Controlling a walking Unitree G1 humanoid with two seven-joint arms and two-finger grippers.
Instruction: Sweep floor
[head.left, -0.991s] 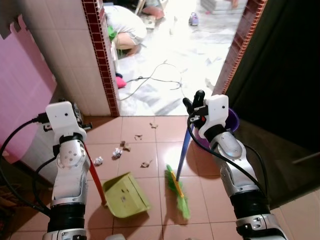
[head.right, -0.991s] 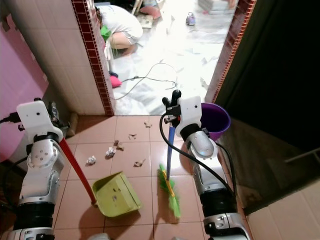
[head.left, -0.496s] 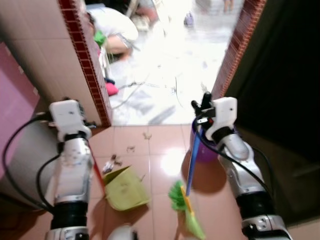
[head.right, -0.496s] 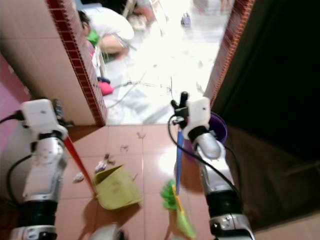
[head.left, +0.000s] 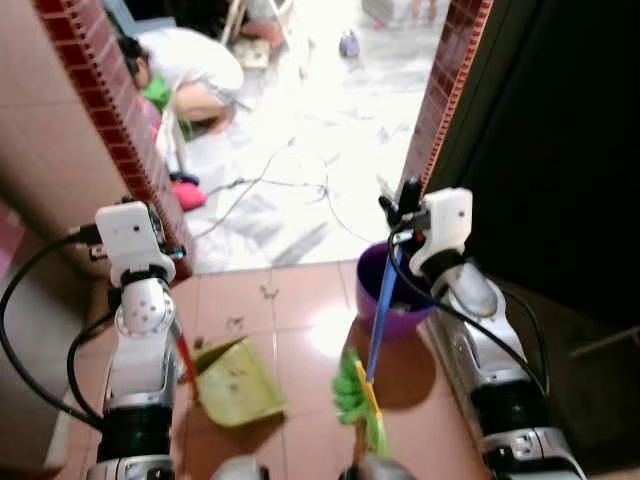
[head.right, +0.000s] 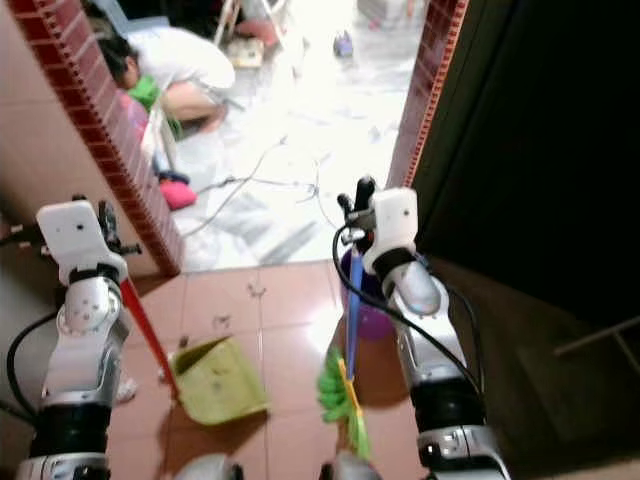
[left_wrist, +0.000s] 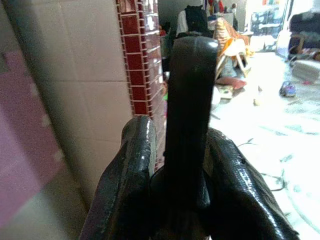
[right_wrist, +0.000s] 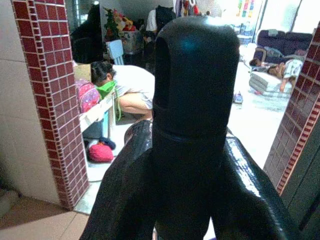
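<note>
Right hand (head.left: 398, 205) clamped on blue-handled broom with green plastic bristles (head.left: 372, 340), shaft near-vertical, bristles down at 6 o'clock on glossy terracotta tile floor (head.left: 300, 300) | left hand (left_wrist: 172, 165) clamped on red-handled lime-green plastic dustpan (head.left: 238, 382), pan at broom's 9 o'clock | round purple bucket (head.left: 372, 290) behind broom.

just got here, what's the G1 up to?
Sweeping, tools in both arms. The right gripper is shut on the top of the broom, its green bristles on the tiled floor beside the purple bucket. The left gripper is shut on the red handle of the green dustpan, which rests on the floor. A few scraps lie beyond it. A person crouches past the doorway.
</note>
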